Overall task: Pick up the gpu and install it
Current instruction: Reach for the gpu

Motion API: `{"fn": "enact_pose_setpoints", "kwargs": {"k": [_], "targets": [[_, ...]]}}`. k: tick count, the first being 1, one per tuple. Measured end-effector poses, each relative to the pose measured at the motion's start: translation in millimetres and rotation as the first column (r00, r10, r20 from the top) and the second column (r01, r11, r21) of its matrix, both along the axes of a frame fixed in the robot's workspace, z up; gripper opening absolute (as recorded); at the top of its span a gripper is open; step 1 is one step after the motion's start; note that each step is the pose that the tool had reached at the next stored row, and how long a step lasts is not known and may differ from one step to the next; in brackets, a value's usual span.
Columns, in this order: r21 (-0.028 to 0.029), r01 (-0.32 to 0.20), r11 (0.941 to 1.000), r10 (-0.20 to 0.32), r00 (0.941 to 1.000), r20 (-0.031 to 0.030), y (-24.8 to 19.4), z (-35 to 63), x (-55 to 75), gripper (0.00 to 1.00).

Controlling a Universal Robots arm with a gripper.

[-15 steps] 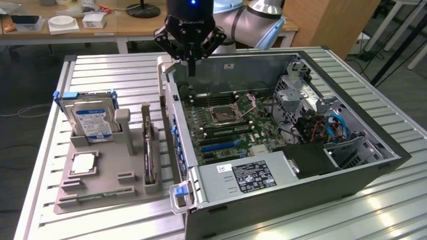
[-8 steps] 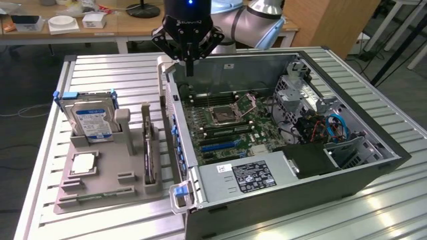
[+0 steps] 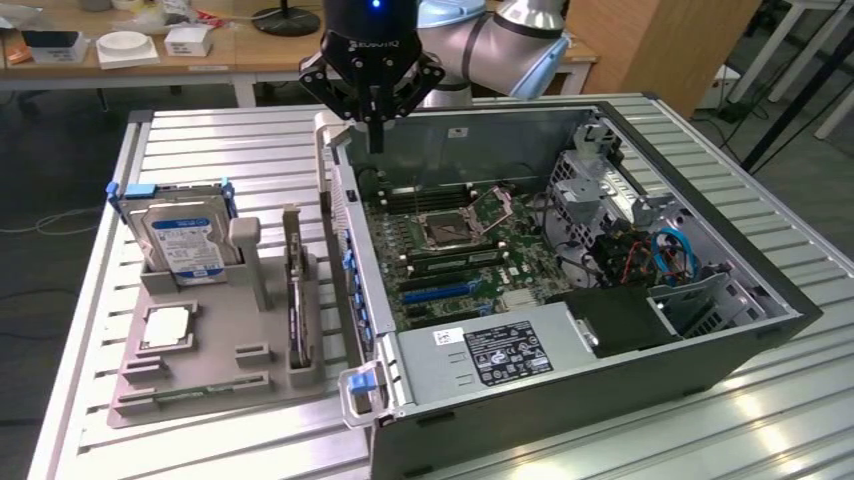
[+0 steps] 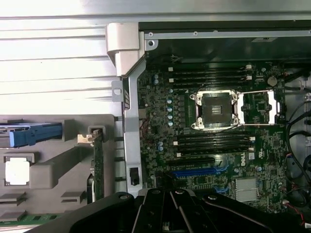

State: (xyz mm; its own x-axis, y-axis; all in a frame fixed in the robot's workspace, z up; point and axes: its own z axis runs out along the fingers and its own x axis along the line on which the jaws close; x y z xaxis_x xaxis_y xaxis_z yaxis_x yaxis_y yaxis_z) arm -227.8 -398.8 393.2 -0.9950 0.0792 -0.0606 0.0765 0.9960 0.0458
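Toward the surface [image 3: 214, 140] edge on the exterior view's left, a grey fixture [image 3: 200, 350] carries the hard drive [image 3: 183, 245] and, just beside the open computer case [image 3: 747, 330], the gpu [image 3: 296, 300]. The card stands on edge in its slot, its long axis running from the near edge toward the far edge, parallel to the case wall. The end effector [image 3: 376, 145] hangs above the case's far corner, fingers drawn narrow with nothing between them, so the gpu lies back toward the near edge and slightly to the exterior view's left, well apart.
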Motion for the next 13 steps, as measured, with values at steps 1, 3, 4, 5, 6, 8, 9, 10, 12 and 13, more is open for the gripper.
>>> {"fn": "enact_pose_setpoints", "kwargs": {"k": [1, 3, 4, 5, 6, 8, 9, 10, 12, 13], "targets": [[0.0, 0.0, 1.0, 0.0, 1.0, 0.0, 0.0, 0.0, -0.4, 0.11], [-0.0001, 0.0, 1.0, 0.0, 1.0, 0.0, 0.0, 0.0, -1.3, 0.11], [0.0, 0.0, 1.0, 0.0, 1.0, 0.0, 0.0, 0.0, -1.7, 0.11], [0.0, 0.0, 1.0, 0.0, 1.0, 0.0, 0.0, 0.0, -2.1, 0.11], [0.0, 0.0, 1.0, 0.0, 1.0, 0.0001, 0.0, 0.0, -2.6, 0.11], [0.0, 0.0, 1.0, 0.0, 1.0, 0.0, 0.0, 0.0, -3.3, 0.11], [0.0, 0.0, 1.0, 0.0, 1.0, 0.0001, 0.0, 0.0, -3.8, 0.11], [0.0, 0.0, 1.0, 0.0, 1.0, 0.0001, 0.0, 0.0, -4.2, 0.11], [-0.0001, 0.0, 1.0, 0.0, 1.0, 0.0, 0.0, 0.0, -5.0, 0.11], [0.0, 0.0, 1.0, 0.0, 1.0, 0.0, 0.0, 0.0, -5.5, 0.11]]}}
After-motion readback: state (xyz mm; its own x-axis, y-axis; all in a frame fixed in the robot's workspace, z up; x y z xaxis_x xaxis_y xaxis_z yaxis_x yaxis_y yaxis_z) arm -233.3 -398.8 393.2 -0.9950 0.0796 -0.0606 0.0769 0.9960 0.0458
